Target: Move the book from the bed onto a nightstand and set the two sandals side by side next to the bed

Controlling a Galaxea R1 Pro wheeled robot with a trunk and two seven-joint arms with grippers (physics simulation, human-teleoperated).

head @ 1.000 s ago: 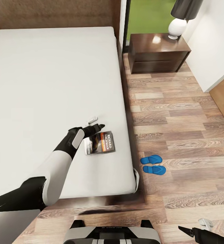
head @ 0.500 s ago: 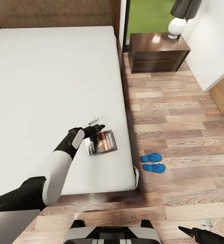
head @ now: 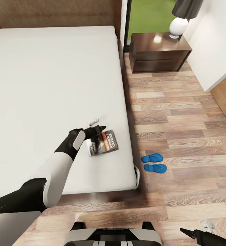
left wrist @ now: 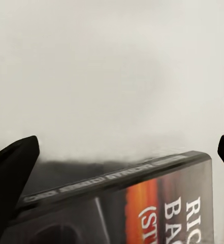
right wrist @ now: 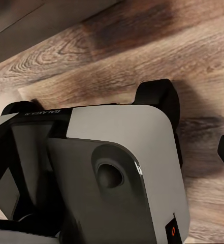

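White bed (head: 51,85): left claw (head: 98,129) spread wide at book (head: 102,143) edge; right claw (head: 186,233) state unclear

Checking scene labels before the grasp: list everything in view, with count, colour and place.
bed: 1, white mattress, left side
book: 1, dark grey with orange band, on the bed near its right edge
sandals: 2, blue, side by side on the floor beside the bed
nightstand: 1, dark brown, by the window
lamp: 1, dark shade, white base, on the nightstand
floor: wood plank
left gripper: open, at the book's edge
right gripper: low near the base, state unclear
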